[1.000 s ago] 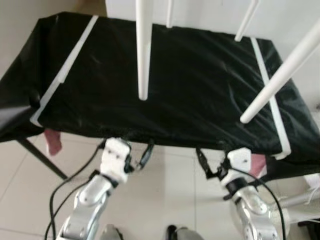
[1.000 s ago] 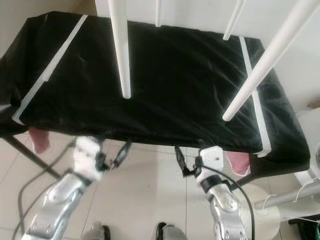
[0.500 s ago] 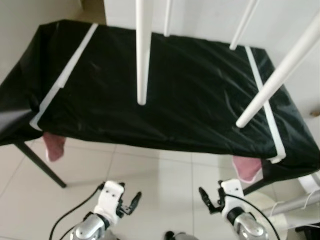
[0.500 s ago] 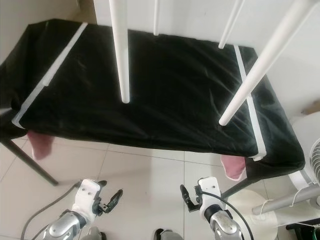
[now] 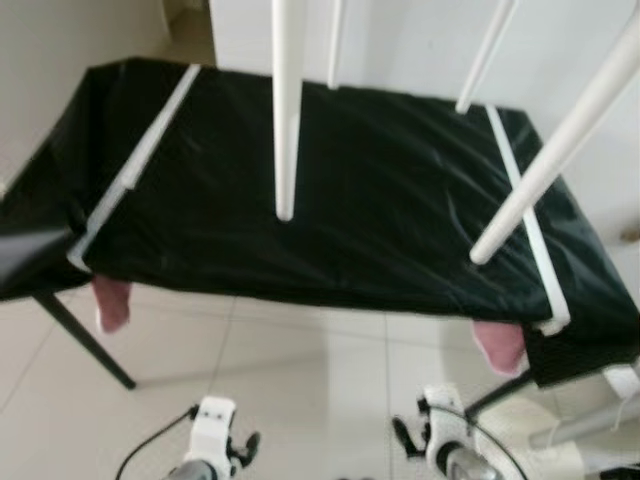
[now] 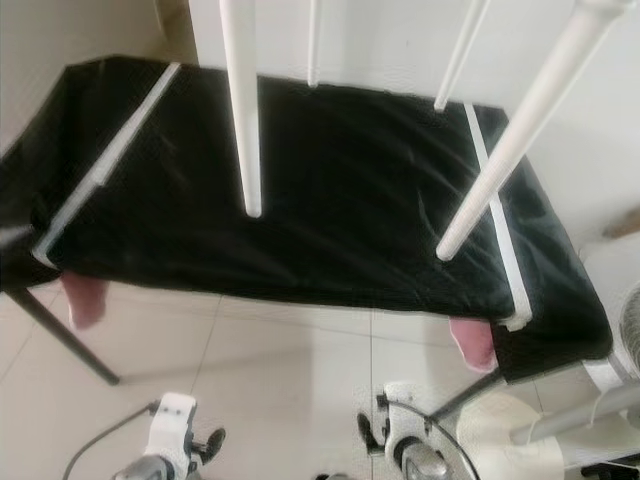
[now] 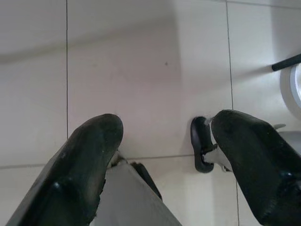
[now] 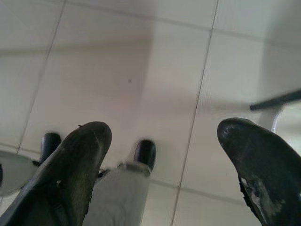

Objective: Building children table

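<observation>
Four white legs of the children's table reach into the head views from the top edge, in front of a black-covered table. The nearest left leg ends over the cover's middle, and the right leg slants down toward its front right. Two thinner-looking legs show further back. Both arms hang low over the tiled floor, below the black table's front edge. My left gripper is open and empty, its fingers wide apart. My right gripper is open and empty as well, fingers spread.
White tape strips cross the black cover at both ends. Pink cloth hangs below its front corners. A black table leg slants to the floor at left. A white round stand base sits at right. Grey trouser legs with black shoes are underneath.
Both grippers have dropped from just under the table's front edge to lower down, still well above the floor. The camera has shifted slightly; the white legs and black table keep their places.
</observation>
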### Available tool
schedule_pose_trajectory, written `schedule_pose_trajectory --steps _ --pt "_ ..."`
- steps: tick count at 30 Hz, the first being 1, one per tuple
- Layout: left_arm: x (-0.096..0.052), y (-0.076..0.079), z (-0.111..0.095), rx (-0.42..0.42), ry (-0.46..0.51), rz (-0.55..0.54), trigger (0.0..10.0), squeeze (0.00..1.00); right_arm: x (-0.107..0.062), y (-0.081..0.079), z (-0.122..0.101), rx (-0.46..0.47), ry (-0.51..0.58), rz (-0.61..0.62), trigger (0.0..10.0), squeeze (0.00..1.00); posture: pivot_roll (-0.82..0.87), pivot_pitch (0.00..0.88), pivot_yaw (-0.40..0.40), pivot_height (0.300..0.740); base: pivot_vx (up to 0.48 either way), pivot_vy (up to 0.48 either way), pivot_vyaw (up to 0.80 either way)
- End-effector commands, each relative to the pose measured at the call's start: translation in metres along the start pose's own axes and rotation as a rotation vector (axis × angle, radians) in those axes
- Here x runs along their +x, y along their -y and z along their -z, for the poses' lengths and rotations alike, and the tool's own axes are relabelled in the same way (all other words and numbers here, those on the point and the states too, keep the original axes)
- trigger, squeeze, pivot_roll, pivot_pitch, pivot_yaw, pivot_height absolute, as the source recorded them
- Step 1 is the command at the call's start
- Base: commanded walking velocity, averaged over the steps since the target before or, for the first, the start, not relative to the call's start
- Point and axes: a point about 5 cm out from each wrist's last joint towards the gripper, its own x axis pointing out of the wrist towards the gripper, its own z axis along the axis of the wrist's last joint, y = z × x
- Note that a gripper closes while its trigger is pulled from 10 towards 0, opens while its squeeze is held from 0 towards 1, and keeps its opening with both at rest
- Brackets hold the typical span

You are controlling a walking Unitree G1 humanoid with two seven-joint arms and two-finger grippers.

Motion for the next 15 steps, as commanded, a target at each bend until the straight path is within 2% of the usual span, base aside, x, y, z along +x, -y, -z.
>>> schedule_pose_trajectory --steps 1,3,5,6,8,11,14,15 --pt "-0.002 0.000 0.015 -0.026 -0.071 -0.055 10.0 0.00 -0.005 0.006 0.017 0.016 -0.076 0.046 10.0 0.00 0.05 0.054 -0.057 0.740 0.000 0.000 0.00" --pt "-0.002 0.002 0.017 -0.054 -0.084 -0.066 10.0 0.00 -0.008 0.007 0.025 0.034 -0.115 0.062 10.0 0.00 0.05 0.039 -0.054 0.740 0.000 0.000 0.00" --pt "-0.001 0.004 0.017 -0.049 -0.090 -0.062 10.0 0.00 -0.009 0.008 0.028 0.041 -0.129 0.071 10.0 0.00 0.04 0.034 -0.053 0.740 0.000 0.000 0.00" --pt "0.002 0.013 0.015 -0.027 -0.094 -0.030 10.0 0.00 -0.011 0.009 0.035 0.064 -0.158 0.089 10.0 0.00 0.04 0.027 -0.054 0.740 0.000 0.000 0.00" --pt "0.004 0.017 0.014 -0.023 -0.095 -0.014 10.0 0.00 -0.012 0.009 0.037 0.068 -0.167 0.094 10.0 0.00 0.04 0.022 -0.054 0.740 0.000 0.000 0.00" --pt "0.006 0.025 0.013 0.016 -0.109 0.017 10.0 0.00 -0.010 0.001 0.038 0.064 -0.178 0.066 10.0 0.00 0.04 0.014 -0.044 0.740 0.000 0.000 0.00" --pt "0.007 0.026 0.013 0.027 -0.111 0.022 10.0 0.00 -0.010 -0.002 0.037 0.059 -0.177 0.053 10.0 0.00 0.04 0.013 -0.041 0.740 0.000 0.000 0.00" --pt "0.007 0.026 0.012 0.034 -0.113 0.027 10.0 0.00 -0.008 -0.007 0.036 0.024 -0.177 0.022 10.0 0.00 0.03 0.012 -0.034 0.740 0.000 0.000 0.00"
